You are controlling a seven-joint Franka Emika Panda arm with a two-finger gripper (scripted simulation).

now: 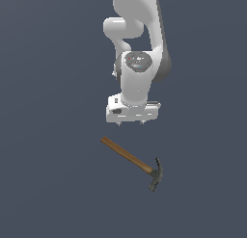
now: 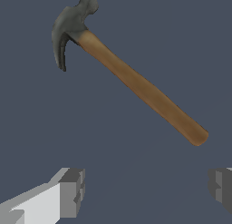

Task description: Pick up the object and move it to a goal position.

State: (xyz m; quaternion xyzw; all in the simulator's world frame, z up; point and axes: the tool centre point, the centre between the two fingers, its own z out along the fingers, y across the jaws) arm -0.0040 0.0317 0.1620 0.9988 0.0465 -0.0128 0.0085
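Note:
The object is a claw hammer (image 1: 133, 162) with a long brown wooden handle and a dark grey metal head (image 1: 155, 175). It lies flat on the dark floor, its head toward the exterior view's right. My gripper (image 1: 131, 123) hangs above the handle end without touching it. In the wrist view the hammer (image 2: 136, 85) lies diagonally, apart from my gripper (image 2: 147, 191). Its two fingers (image 2: 72, 191) stand wide apart with nothing between them, so it is open.
The white arm (image 1: 137, 49) rises behind the gripper in the exterior view. A plain dark grey floor (image 1: 48, 184) surrounds the hammer.

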